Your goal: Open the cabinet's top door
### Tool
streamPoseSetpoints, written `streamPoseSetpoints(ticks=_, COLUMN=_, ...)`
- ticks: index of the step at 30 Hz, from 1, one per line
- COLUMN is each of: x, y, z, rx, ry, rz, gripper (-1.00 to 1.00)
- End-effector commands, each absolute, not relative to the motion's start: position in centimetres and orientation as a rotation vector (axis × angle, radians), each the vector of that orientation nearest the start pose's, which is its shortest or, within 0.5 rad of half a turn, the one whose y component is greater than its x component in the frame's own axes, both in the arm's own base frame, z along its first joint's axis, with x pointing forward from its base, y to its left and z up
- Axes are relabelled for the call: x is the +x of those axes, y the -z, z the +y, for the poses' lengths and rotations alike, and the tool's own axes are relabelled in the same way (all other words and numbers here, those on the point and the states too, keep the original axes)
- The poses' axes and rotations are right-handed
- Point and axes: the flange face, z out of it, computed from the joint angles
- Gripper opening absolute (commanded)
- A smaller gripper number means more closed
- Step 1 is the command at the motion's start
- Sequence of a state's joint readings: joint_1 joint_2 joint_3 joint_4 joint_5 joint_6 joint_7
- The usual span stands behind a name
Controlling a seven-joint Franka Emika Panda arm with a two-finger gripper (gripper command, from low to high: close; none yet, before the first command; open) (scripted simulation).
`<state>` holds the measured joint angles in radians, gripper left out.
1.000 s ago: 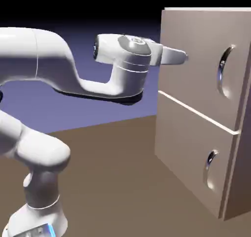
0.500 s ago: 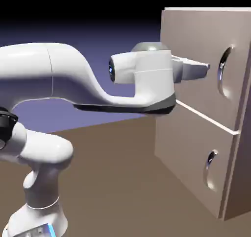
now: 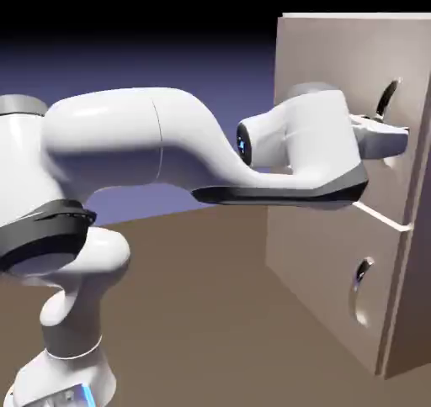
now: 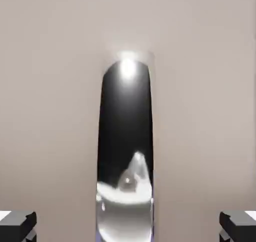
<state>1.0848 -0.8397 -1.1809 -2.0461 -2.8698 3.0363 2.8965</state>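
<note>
The squarish beige top door (image 3: pixel 320 65) stands closed in the upper part of the tall beige-tan box cabinet (image 3: pixel 414 321), at the exterior view's right. Its long, curved, shiny silver handle (image 4: pixel 125 131) is upright near the door's edge at the exterior view's right, partly hidden there by the robot's hand. In the hand view the handle rises from the bottom edge through the middle, dark along its upper stretch and brightly reflective lower down, with pale door surface on both sides. The grey fingers (image 3: pixel 402 136) are spread wide and released, one on either side of the handle, with a gap between each of them and the metal. Below the top door, past a thin white seam (image 3: pixel 383 215), is the shorter beige lower door (image 3: pixel 311 262), also closed, with a smaller curved silver handle (image 3: pixel 361 292). The glossy white arm (image 3: pixel 126 136), with black bands at its joints, reaches across from the exterior view's left. Its white base (image 3: pixel 66 376) is at the lower left on the brown worktop (image 3: pixel 194 313), before a blue-violet backdrop (image 3: pixel 202 65) darkening to black above.
</note>
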Motion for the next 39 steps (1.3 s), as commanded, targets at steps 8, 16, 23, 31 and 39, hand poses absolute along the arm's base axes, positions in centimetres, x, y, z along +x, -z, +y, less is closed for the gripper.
streamPoseSetpoints(ticks=8, x=41.4, y=-56.1, z=-14.0, rx=-1.752, ry=1.818, rz=0.818, gripper=-1.00)
streamPoseSetpoints(ticks=16, x=36.8, y=-56.1, z=-11.7, rx=-1.738, ry=1.888, rz=0.932, gripper=-1.00)
streamPoseSetpoints(ticks=23, x=33.2, y=-56.1, z=-9.4, rx=-1.722, ry=1.946, rz=1.030, gripper=-1.00)
streamPoseSetpoints(ticks=31, x=29.6, y=-56.1, z=-6.5, rx=-1.700, ry=2.007, rz=1.138, gripper=-1.00)
streamPoseSetpoints(ticks=39, x=26.3, y=-56.1, z=-3.4, rx=-1.675, ry=2.064, rz=1.244, gripper=-1.00)
